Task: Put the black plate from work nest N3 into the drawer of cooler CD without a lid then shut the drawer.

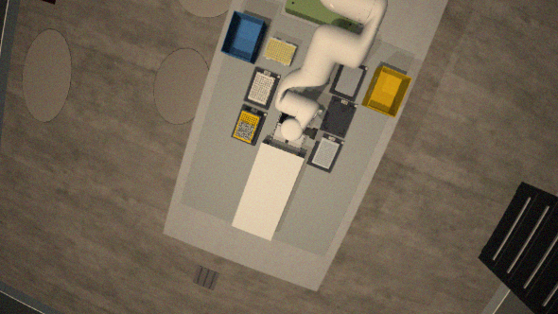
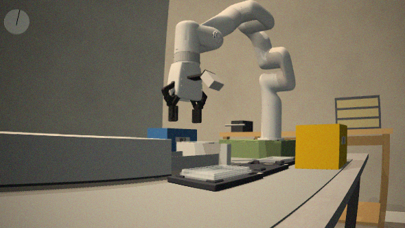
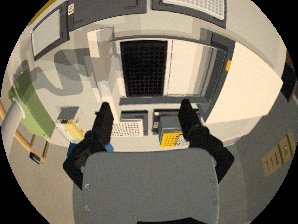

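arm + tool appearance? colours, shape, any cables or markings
The arm is off-white with rounded tubular links and bulbous joints, plus a grey band at the wrist. No cables or markings show. It stands on a green base block. The tool has an off-white body, black linkage fingers and a small pale box on its side.
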You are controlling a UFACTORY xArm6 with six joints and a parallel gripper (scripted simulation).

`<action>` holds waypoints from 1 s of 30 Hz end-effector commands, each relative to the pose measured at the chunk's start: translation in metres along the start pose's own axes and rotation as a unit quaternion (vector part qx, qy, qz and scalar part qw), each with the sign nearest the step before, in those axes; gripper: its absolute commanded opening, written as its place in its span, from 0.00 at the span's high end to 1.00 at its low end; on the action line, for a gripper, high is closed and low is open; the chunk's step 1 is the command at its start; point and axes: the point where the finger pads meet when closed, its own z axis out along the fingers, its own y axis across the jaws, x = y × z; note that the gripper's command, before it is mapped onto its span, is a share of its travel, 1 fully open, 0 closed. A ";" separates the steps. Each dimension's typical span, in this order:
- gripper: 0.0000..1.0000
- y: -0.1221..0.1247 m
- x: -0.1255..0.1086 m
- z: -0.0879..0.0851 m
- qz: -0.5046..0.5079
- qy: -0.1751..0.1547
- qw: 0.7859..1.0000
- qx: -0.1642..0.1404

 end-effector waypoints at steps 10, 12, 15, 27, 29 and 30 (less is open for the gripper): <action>0.00 0.002 0.000 -0.022 0.000 0.000 1.000 -0.003; 0.00 0.002 0.000 -0.025 0.000 0.000 1.000 -0.003; 0.00 0.002 0.000 -0.025 0.000 0.000 1.000 -0.003; 0.00 0.002 0.000 -0.025 0.000 0.000 1.000 -0.003; 0.00 0.002 0.000 -0.025 0.000 0.000 1.000 -0.003; 0.00 0.002 0.000 -0.025 0.000 0.000 1.000 -0.003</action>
